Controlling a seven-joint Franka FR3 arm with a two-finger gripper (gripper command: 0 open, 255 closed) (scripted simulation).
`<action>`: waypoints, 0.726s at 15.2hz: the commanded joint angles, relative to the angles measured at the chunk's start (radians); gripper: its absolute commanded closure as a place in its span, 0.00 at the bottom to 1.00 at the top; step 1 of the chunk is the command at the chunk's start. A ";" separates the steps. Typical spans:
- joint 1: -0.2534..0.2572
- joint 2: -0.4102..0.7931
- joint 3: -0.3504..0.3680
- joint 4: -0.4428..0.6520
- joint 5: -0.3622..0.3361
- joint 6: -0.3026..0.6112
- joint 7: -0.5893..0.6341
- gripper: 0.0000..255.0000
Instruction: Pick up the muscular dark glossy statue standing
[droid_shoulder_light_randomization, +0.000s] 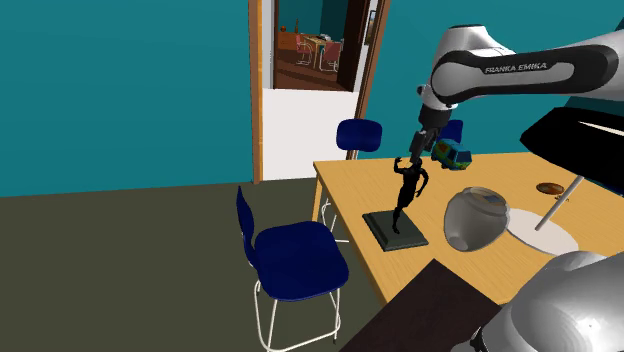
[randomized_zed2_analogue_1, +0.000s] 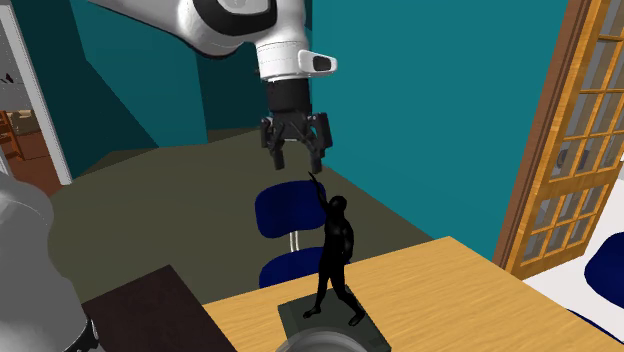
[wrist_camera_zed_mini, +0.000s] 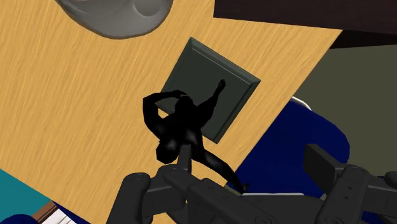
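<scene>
The pincer (randomized_zed2_analogue_1: 299, 162) hung with its two black fingers wide apart and held nothing. It was just above the lifted hand of the dark shiny statue (randomized_zed2_analogue_1: 337, 250). I could not be sure if a finger brushed that hand.

The statue, a strong man with one arm up, stood straight on a flat dark square base (droid_shoulder_light_randomization: 395, 230). The base lay on the wooden table (droid_shoulder_light_randomization: 480, 170), near the table's left edge in the shoulder view. Just right of the base sat a grey round pot (droid_shoulder_light_randomization: 475, 215). A small green and blue toy (droid_shoulder_light_randomization: 452, 155) lay farther back, behind the statue. A white round plate (droid_shoulder_light_randomization: 540, 235) with a thin rod sat right of the pot. On the floor left of the table stood a blue chair (droid_shoulder_light_randomization: 295, 255). Another blue chair (droid_shoulder_light_randomization: 358, 133) stood at the table's far end.
</scene>
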 joint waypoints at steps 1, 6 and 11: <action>-0.010 0.060 -0.020 0.031 -0.019 0.032 -0.026 0.00; -0.034 0.196 -0.070 0.120 -0.049 0.087 -0.094 0.00; -0.037 0.211 -0.074 0.067 -0.054 0.154 -0.085 0.00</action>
